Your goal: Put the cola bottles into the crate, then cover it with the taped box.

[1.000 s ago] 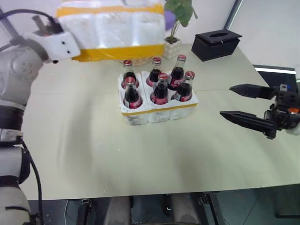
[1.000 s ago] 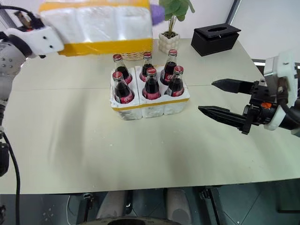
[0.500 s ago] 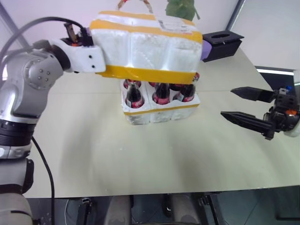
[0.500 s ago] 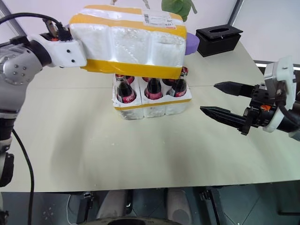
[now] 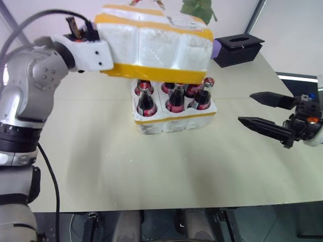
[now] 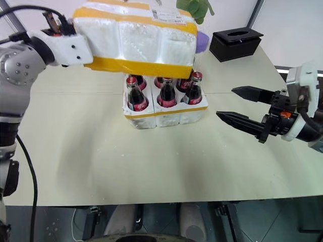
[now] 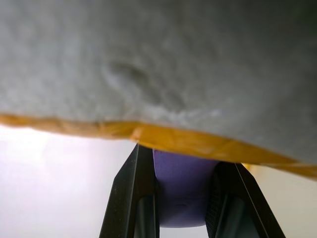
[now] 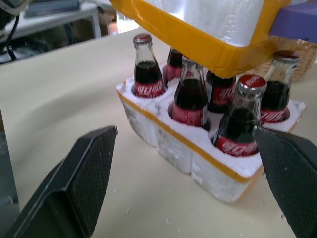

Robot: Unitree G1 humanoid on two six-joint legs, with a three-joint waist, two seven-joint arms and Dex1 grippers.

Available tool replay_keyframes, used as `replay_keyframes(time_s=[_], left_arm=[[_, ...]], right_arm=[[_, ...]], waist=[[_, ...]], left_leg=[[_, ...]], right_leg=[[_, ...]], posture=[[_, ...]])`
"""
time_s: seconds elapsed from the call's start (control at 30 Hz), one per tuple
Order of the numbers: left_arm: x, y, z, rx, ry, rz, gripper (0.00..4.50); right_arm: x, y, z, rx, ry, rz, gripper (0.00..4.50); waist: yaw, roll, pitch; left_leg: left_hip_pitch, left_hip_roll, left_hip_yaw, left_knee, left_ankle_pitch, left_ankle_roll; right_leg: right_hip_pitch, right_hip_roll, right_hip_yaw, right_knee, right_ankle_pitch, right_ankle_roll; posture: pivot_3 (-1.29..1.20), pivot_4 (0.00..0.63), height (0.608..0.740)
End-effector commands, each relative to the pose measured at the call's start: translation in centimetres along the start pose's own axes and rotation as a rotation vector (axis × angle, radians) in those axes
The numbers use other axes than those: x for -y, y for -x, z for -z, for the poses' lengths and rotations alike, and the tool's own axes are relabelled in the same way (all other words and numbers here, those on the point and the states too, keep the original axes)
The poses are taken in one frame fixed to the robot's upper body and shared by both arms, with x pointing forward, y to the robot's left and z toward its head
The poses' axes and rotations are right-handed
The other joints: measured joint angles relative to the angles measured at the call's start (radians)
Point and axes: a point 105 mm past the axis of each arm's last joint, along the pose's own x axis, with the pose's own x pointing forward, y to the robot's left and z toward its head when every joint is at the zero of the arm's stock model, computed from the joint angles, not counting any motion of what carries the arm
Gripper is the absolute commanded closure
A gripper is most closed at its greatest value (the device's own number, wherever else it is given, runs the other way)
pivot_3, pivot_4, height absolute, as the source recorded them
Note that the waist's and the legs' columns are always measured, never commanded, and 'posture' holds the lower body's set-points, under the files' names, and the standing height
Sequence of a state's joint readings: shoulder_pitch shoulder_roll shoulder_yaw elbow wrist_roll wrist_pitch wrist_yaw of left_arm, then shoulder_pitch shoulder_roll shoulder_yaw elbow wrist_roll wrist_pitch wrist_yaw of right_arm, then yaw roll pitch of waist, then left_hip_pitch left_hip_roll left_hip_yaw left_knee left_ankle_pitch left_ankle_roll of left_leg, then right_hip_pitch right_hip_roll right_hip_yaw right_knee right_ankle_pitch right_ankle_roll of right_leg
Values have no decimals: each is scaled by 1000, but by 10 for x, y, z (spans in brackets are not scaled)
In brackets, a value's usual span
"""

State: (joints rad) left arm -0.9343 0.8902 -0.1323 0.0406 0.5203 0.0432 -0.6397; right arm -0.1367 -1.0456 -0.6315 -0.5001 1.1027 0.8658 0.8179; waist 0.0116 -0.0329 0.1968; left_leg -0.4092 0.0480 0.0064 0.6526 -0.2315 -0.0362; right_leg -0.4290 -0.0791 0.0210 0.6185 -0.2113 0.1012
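While left gripper (image 5: 98, 43) grips taped box (image 5: 156, 48), over cola bottles (image 5: 174, 98)

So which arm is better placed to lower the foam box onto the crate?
Left: the left gripper holds the yellow-taped white foam box above the white foam crate; the right gripper hangs open, off to the side.

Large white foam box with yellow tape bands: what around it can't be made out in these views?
- Eye views: the large white foam box hides the caps of the rear small glass cola bottles, so seating in the low white foam crate is unclear.
- Left wrist view: the box underside hides what the left end effector clamps beyond a purple piece.
- Shipping label: print too small.
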Motion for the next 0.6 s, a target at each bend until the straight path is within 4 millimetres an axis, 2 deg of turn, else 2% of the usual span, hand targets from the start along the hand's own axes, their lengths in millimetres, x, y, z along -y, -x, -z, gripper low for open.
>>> replay_keyframes(time_s=[0.03, 0.17, 0.37, 0.6], left_arm=[[-25, 3, -7, 24, 39, -92, 3987], [-18, -1, -19, 66, 56, -72, 3987], [7, -2, -51, 168, 63, 8, 3987], [27, 1, -60, 188, -58, 48, 3987]], right_arm=[[-1, 0, -9, 26, 50, 5, 0], [0, 0, -11, 25, 53, 9, 0], [-2, 0, -10, 15, 64, 11, 0], [-4, -2, -10, 13, 60, 10, 0]], waist=[[1, 0, 0], [0, 0, 0], [-1, 0, 0], [-2, 0, 0]], left_leg=[[0, 0, 0, 0, 0, 0], [0, 0, 0, 0, 0, 0], [0, 0, 0, 0, 0, 0], [0, 0, 0, 0, 0, 0]], right_leg=[[0, 0, 0, 0, 0, 0], [0, 0, 0, 0, 0, 0], [0, 0, 0, 0, 0, 0], [0, 1, 0, 0, 0, 0]], posture=[[0, 150, 740], [0, 150, 740], [0, 150, 740], [0, 150, 740]])
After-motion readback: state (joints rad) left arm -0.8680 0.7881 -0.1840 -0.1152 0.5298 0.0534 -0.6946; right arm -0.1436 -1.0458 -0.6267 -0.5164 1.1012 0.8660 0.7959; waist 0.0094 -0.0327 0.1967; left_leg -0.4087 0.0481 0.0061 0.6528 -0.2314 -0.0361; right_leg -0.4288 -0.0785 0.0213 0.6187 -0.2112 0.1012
